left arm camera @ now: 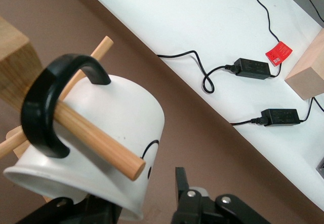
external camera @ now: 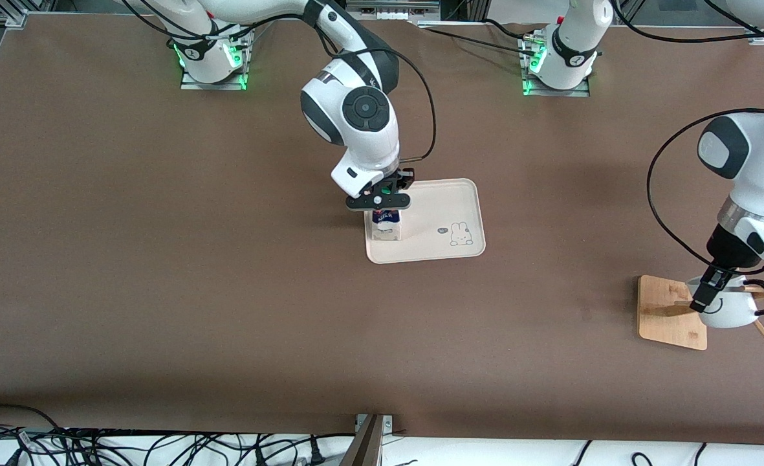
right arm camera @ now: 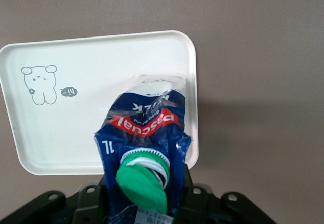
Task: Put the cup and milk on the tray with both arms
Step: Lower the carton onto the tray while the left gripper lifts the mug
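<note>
The cream tray [external camera: 443,207] lies mid-table; it also shows in the right wrist view [right arm camera: 76,133]. My right gripper [external camera: 382,206] is shut on the top of the milk carton [external camera: 386,225], which is upright over the tray's end toward the right arm. Whether its base touches the tray I cannot tell. The carton's green cap [right arm camera: 143,186] sits between the right gripper [right arm camera: 144,206] fingers. The white cup [external camera: 732,314] hangs by its black handle [left arm camera: 48,107] on a wooden peg [left arm camera: 96,138]. My left gripper [external camera: 707,294] is open, its fingers straddling the cup's rim [left arm camera: 129,203], one finger [left arm camera: 181,186] outside the wall.
The bamboo rack base [external camera: 669,310] stands near the left arm's end of the table, with pegs sticking out. Beside the table a white surface holds black power adapters [left arm camera: 253,68], cables and a wooden block [left arm camera: 309,69]. Cables lie along the table's edge nearest the front camera [external camera: 162,446].
</note>
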Controlling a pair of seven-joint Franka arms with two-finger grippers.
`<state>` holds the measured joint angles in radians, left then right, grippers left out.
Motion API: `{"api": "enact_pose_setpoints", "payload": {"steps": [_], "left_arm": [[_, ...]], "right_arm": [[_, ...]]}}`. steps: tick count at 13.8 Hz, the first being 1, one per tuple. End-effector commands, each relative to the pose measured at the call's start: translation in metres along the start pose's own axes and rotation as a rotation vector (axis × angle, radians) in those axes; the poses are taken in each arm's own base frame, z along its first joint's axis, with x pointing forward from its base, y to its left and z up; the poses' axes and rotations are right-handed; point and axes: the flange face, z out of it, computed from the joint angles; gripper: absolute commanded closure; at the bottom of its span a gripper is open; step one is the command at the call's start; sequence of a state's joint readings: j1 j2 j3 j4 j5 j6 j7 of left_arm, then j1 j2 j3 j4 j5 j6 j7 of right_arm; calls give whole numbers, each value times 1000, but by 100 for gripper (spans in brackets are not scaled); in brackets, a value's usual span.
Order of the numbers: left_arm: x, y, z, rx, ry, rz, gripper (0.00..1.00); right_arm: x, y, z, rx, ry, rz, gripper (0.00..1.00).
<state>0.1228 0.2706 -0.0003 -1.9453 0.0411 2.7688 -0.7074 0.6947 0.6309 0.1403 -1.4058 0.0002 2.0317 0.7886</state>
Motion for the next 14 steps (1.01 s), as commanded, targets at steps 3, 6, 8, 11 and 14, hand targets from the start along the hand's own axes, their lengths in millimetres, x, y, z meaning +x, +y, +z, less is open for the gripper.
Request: {"api": "enact_pose_setpoints", "payload": {"steps": [3,6,8,11,14], "left_arm": [[-2,5,-7,-6,-7,-9,100],[-2,11,-16,-2,-12,5,100],[-12,28,-28,18,-66,29,100],[-25,57,-45,80,-119,123,100],[-37,85,-66,125,-122,231,100]], "right_arm": [[8,3,-5,2,13,24,0],[14,8,-21,18,28,32,0],[22,17,-42,34,47,43,0],[42,49,-93,65,55,94,0],[66,113,-142,50,55,148,0]]}}
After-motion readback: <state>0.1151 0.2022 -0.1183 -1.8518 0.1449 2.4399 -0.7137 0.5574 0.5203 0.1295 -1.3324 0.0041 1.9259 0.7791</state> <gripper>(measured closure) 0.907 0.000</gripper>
